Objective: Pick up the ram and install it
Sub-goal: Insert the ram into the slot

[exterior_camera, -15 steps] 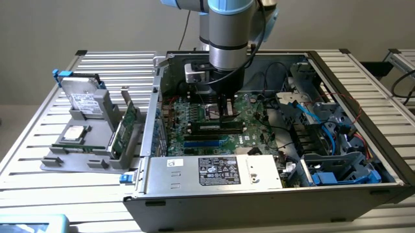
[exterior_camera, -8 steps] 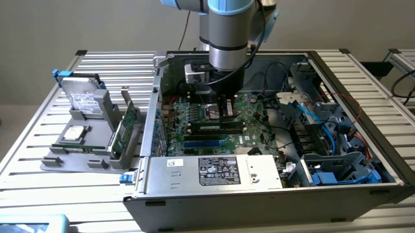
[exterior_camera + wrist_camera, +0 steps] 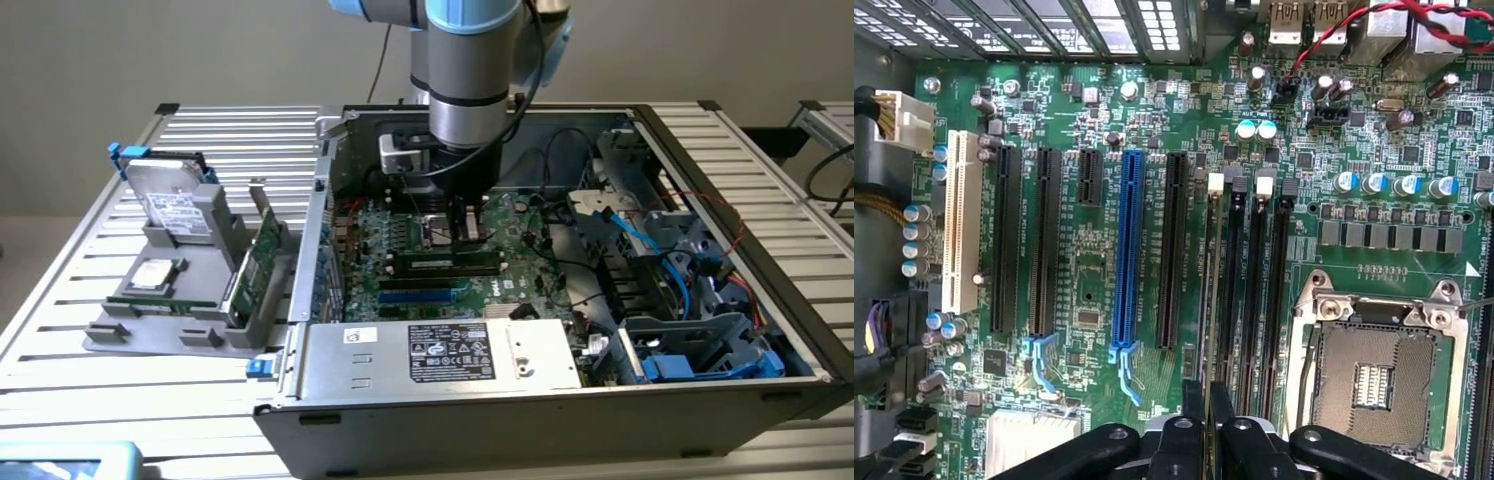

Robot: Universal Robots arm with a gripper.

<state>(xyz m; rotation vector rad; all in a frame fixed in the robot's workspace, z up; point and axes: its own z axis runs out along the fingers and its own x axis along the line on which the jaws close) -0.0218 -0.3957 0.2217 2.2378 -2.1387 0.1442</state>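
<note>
Gripper (image 3: 1208,432) clamping ram (image 3: 1210,300) edge-on, fingers pressing close on thin green stick, hanging over black memory slots (image 3: 1254,290) beside CPU socket (image 3: 1374,380). Open computer case (image 3: 534,410) sitting on slatted metal table (image 3: 134,400); grey parts holder (image 3: 174,335) standing on exterior view's left. Plain beige wall (image 3: 160,50) running behind.
</note>
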